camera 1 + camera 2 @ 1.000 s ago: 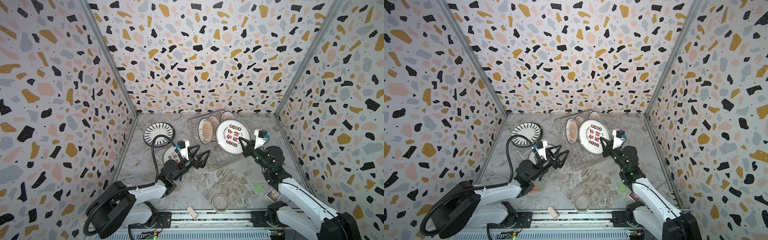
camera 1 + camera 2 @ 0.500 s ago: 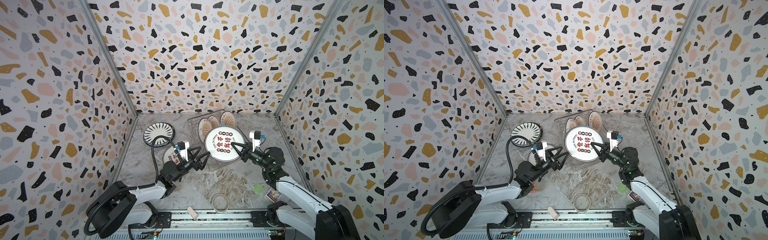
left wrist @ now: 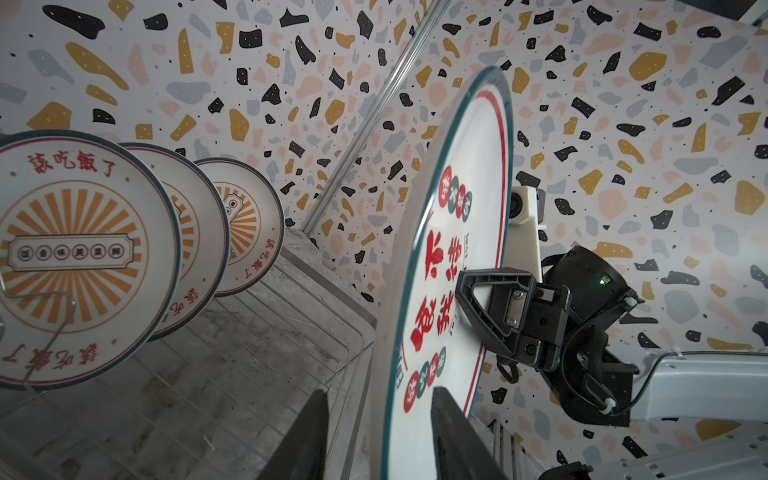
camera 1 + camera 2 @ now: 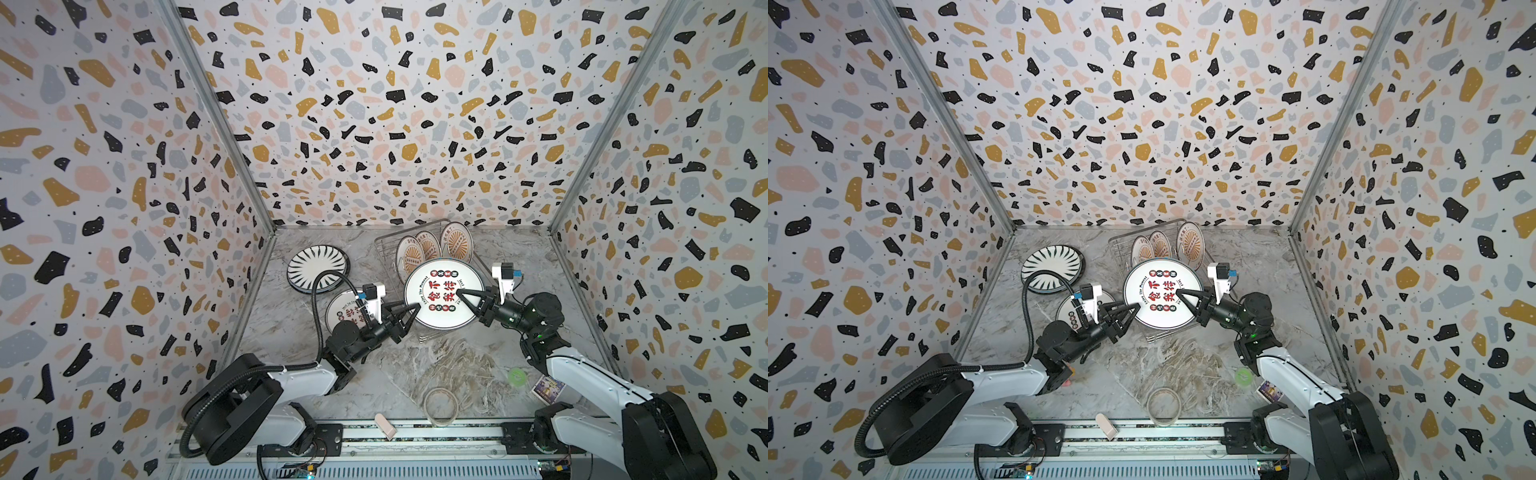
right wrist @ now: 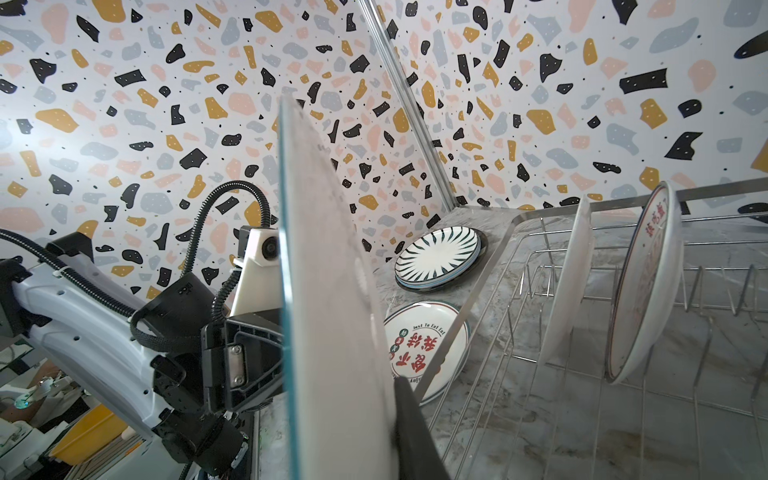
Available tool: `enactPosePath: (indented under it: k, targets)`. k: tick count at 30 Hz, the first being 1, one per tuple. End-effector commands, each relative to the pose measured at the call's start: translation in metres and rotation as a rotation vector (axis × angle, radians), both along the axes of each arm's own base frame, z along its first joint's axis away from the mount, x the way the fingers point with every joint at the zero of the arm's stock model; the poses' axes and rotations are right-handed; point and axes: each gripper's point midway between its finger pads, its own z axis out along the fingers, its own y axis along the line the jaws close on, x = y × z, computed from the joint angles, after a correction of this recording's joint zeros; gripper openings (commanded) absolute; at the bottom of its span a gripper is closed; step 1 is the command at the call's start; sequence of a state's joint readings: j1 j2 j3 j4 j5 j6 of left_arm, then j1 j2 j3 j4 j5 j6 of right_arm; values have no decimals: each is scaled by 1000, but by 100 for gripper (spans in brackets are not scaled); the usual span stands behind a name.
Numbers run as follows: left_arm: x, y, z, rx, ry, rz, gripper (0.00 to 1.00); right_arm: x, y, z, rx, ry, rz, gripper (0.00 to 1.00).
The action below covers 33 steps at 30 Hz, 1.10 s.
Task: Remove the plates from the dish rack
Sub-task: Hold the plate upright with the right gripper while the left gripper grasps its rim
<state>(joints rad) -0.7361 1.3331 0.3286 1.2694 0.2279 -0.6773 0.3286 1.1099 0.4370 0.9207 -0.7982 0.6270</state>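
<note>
Left gripper (image 4: 411, 308): jaws just drawn in from wide to narrow, astride near rim of character plate (image 4: 434, 301). One finger on printed face, sliver of gap behind rim in left wrist view; firm pinch cannot tell. Right gripper (image 4: 460, 294): clamped on opposite rim, has swung plate leftward. Plate hangs on edge over near end of dish rack (image 5: 615, 200). Judgement: handover midway; right release premature until left bites. Rack holds three sunburst plates (image 3: 75, 249) upright. On table (image 4: 415, 365) beside rack: striped plate (image 4: 318, 268), second character plate (image 4: 343, 318), flat.
</note>
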Motion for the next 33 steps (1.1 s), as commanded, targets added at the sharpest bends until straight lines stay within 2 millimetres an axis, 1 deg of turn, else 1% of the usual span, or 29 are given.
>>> enactPosePath:
  k: [1, 6, 10, 12, 17, 18, 21, 24, 26, 27, 31, 33]
  targets:
    - [-2, -3, 26, -61, -63, -19, 40, -7, 3, 26, 26, -100, 20, 2]
    - [-1, -4, 25, -61, -54, -18, 25, -8, 8, 26, 16, -105, 33, 2]
    - [0, -3, 23, -59, -47, -10, 23, -7, 9, 24, 9, -102, 28, 2]
    - [2, -3, 22, -57, -42, -2, 15, -7, 10, 24, 7, -103, 30, 2]
    - [1, -3, 22, -61, -37, -6, 10, -5, 13, 23, -5, -103, 29, 2]
    - [1, -3, 22, -61, -36, -6, 6, -6, 14, 22, -9, -108, 34, 2]
    - [1, -2, 23, -66, -36, -6, 0, -7, 19, 21, -23, -114, 42, 3]
    - [1, -1, 22, -69, -33, -2, 0, -4, 21, 19, -38, -110, 28, 5]
    - [1, 1, 23, -72, -33, 8, 0, -1, 21, 18, -47, -103, 10, 7]
    - [2, 2, 23, -74, -32, 17, 0, 1, 21, 17, -50, -100, 0, 10]
    - [4, 7, 24, -74, -33, 45, 0, 8, 20, 13, -60, -84, -33, 26]
    - [5, 9, 25, -68, -34, 64, 0, 11, 19, 11, -66, -73, -51, 33]
